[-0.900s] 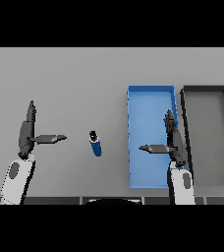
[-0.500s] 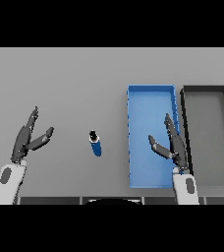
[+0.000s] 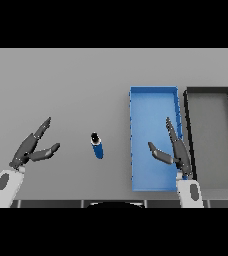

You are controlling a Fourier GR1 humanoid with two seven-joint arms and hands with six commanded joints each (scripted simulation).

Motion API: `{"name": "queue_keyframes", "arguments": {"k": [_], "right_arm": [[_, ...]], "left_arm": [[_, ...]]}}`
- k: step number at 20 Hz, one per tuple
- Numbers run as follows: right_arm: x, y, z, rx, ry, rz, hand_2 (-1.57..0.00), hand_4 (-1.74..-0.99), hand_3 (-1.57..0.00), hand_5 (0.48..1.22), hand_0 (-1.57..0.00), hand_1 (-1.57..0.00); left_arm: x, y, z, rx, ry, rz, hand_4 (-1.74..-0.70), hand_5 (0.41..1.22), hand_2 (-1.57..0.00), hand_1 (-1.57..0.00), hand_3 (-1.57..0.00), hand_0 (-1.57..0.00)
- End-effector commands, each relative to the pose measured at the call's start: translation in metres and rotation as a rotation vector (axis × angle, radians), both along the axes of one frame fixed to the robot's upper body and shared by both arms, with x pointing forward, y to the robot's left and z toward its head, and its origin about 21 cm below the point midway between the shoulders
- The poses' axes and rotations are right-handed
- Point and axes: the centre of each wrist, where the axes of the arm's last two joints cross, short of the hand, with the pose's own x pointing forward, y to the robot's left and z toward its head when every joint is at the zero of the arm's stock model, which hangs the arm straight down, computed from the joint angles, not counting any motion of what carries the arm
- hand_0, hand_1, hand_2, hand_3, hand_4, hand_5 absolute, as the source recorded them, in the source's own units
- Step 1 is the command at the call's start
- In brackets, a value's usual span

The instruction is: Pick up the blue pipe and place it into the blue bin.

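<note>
All I get from the head view is the grey table, a flat, plain surface filling the whole scene from side to side. Light falls evenly across it, with no hard shadows I can make out. I see no walls or windows from here.

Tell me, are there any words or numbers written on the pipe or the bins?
None. No words, numbers or signs show anywhere.
The pipe is plain blue with a dark end.
The blue bin and the black bin carry no labels.
The table is bare grey.
</note>
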Motion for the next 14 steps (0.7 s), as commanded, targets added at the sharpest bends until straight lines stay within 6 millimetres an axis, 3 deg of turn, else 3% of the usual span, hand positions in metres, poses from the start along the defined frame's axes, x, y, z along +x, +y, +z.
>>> {"name": "queue_keyframes", "arguments": {"k": [1, 7, 14], "right_arm": [[0.002, -0.001, 0.002, 0.005, -0.001, -0.003, 0.0, -1.22, 0.0, 0.589, 0.0, 0.0], [0.001, -0.002, 0.0, 0.003, -0.036, 0.024, 0.0, -1.239, 0.0, 0.606, 0.0, 0.0], [-0.001, -0.003, -0.001, 0.022, -0.032, 0.016, 0.0, -1.265, 0.0, 0.616, 0.0, 0.0]], "left_arm": [[-0.001, -0.004, 0.003, 0.009, 0.01, -0.031, -1.02, 0.573, 0.0, 0.0, 0.0, 0.0], [-0.009, -0.036, 0.005, 0.057, 0.129, -0.203, -1.08, 0.488, 0.0, 0.0, 0.0, 0.0], [-0.012, -0.079, -0.016, 0.033, 0.144, -0.336, -1.11, 0.447, 0.0, 0.0, 0.0, 0.0]]}}
